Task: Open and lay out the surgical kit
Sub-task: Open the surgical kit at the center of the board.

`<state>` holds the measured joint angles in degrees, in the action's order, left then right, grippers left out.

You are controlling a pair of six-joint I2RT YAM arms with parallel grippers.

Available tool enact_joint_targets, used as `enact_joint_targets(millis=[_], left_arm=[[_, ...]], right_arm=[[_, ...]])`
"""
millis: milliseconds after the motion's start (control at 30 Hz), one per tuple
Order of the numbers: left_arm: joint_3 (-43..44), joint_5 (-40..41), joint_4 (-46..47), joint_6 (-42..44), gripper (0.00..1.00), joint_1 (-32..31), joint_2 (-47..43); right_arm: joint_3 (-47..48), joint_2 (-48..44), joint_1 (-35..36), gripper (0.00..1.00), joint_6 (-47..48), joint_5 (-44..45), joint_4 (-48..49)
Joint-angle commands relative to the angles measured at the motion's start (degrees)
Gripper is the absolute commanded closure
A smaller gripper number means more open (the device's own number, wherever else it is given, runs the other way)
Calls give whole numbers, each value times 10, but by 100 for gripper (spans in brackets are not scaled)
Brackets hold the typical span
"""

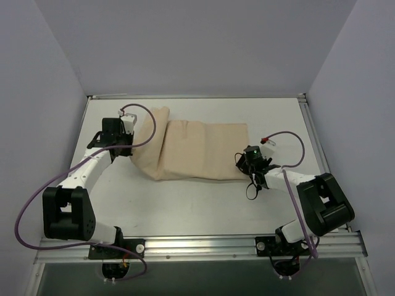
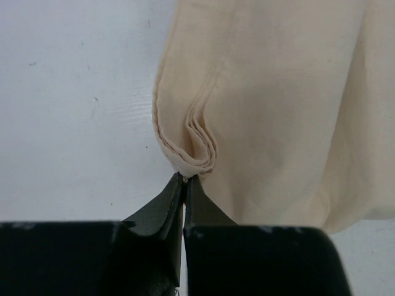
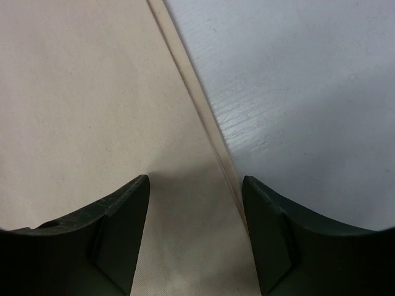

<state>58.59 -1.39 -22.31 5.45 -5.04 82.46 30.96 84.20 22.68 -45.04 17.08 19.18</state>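
Beige cloth wrap [image 1: 200,153]: folded shut, flat on white table [image 1: 203,203], contents hidden. Left gripper [image 2: 184,180]: fingertips pressed together, pinching a bunched, layered corner just ahead. Right gripper [image 3: 194,191]: jaws spread, pointed down, straddling the hemmed edge; cloth under left finger, bare table under right.

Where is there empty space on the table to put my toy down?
The biggest bare patch of table is the near strip between the cloth wrap and the arm bases. Another lies in the far right corner, behind the right gripper. It is crowded at the wrap's left end, where the left gripper pinches it, and at its right edge.
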Motion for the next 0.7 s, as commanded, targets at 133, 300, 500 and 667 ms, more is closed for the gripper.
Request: enact_joint_targets(millis=[133, 300, 500, 667], left_arm=[[-39, 31, -18, 57, 98, 7, -24], [-43, 47, -35, 65, 98, 28, -4], [-48, 96, -67, 69, 94, 41, -8], [-45, 123, -111, 91, 60, 42, -19]], right_arm=[[7, 16, 13, 43, 7, -7, -21], [7, 13, 14, 43, 8, -6, -23], [17, -6, 15, 43, 16, 1, -44], [30, -31, 14, 42, 29, 10, -69]])
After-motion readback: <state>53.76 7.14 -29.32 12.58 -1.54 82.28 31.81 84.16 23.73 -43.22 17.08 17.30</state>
